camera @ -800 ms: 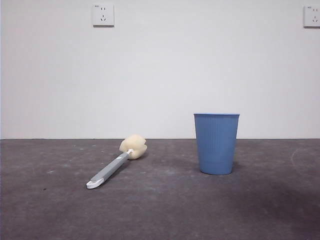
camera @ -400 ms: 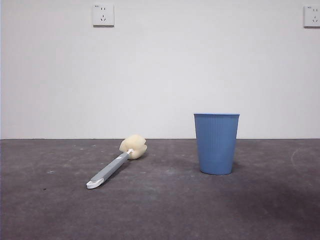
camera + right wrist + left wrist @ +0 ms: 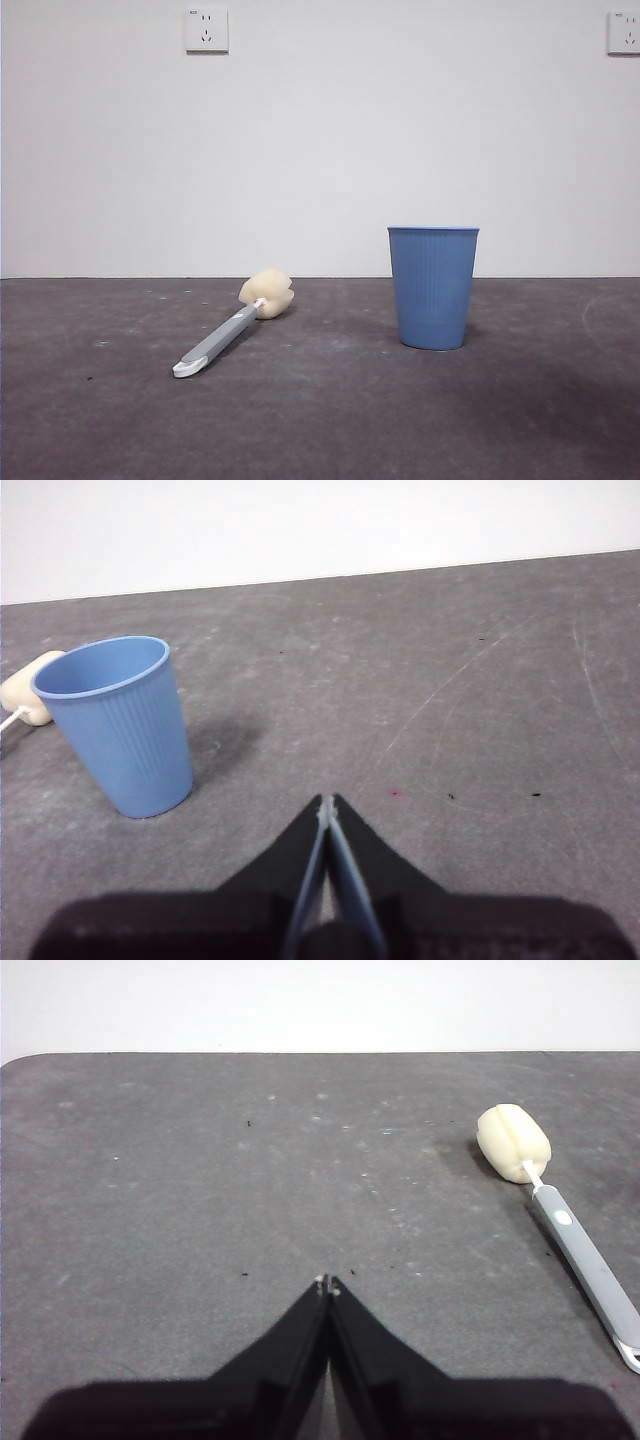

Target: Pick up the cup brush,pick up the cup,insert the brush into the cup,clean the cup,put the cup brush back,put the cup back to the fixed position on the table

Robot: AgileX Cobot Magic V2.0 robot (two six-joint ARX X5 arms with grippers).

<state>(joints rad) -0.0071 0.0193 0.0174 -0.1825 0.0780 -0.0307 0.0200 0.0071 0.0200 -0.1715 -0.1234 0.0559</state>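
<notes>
The cup brush [image 3: 232,330] lies flat on the table [image 3: 320,420], left of centre, its cream sponge head away from the camera and its white tip nearer. It also shows in the left wrist view [image 3: 560,1215]. The light blue cup [image 3: 432,288] stands upright to the brush's right, also seen in the right wrist view [image 3: 120,725]. My left gripper [image 3: 328,1285] is shut and empty, apart from the brush. My right gripper [image 3: 327,802] is shut and empty, apart from the cup. Neither gripper shows in the front view.
A white wall stands behind the table with two power sockets [image 3: 206,30] high up. The sponge head [image 3: 25,690] peeks from behind the cup in the right wrist view.
</notes>
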